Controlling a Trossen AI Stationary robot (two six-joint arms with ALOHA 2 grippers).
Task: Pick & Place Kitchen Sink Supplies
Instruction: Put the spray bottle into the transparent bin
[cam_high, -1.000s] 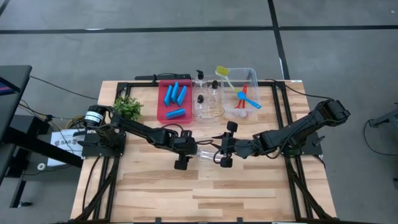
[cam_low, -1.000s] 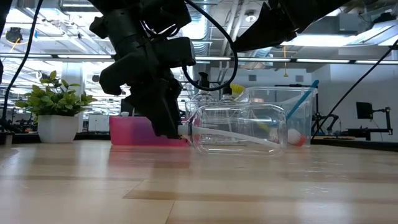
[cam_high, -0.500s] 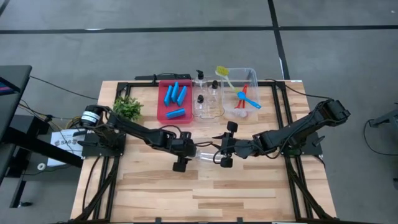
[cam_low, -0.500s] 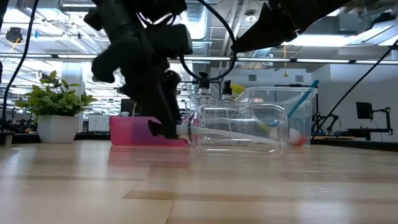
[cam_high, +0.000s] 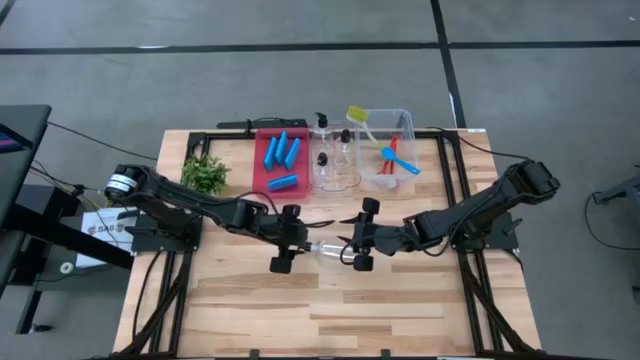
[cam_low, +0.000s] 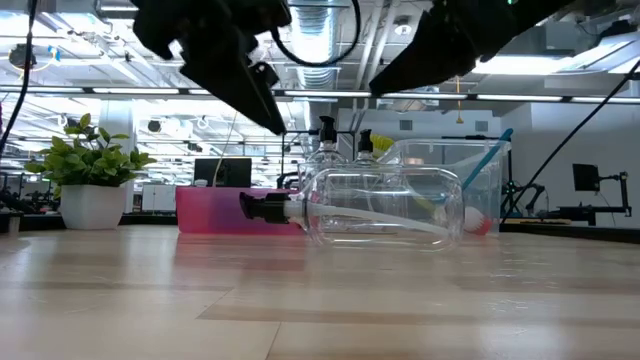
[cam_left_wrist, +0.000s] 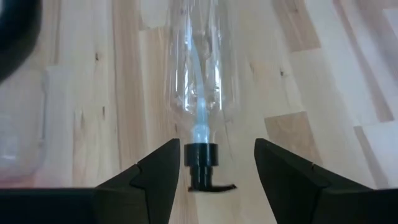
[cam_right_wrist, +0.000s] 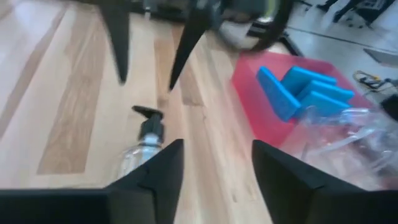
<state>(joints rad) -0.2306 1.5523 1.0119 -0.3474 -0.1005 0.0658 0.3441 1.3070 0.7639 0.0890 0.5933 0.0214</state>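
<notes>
A clear bottle (cam_high: 328, 248) with a black pump top (cam_low: 264, 207) lies on its side on the table's middle, resting on its long wall (cam_low: 385, 235). My left gripper (cam_high: 285, 239) hangs open above the pump end, and in the left wrist view the pump top (cam_left_wrist: 201, 163) shows below the gap between its fingers, untouched. My right gripper (cam_high: 366, 234) stands open over the bottle's base end, well above the table, with nothing between its fingers (cam_right_wrist: 155, 171). The right wrist view shows the bottle (cam_right_wrist: 142, 149) lying beyond them.
At the table's far edge stand a red tray (cam_high: 262, 185) with blue sponges (cam_high: 282, 152), a clear bin (cam_high: 334, 178) with pump bottles, and a clear bin (cam_high: 402, 118) with brushes. A potted plant (cam_high: 205, 174) stands far left. Bare wood lies toward the near edge.
My left gripper has risen from beside the bottle's pump end to well above it, drawing slightly toward the table's left, its fingers open throughout. The bottle has stayed lying on its side in the same place.
</notes>
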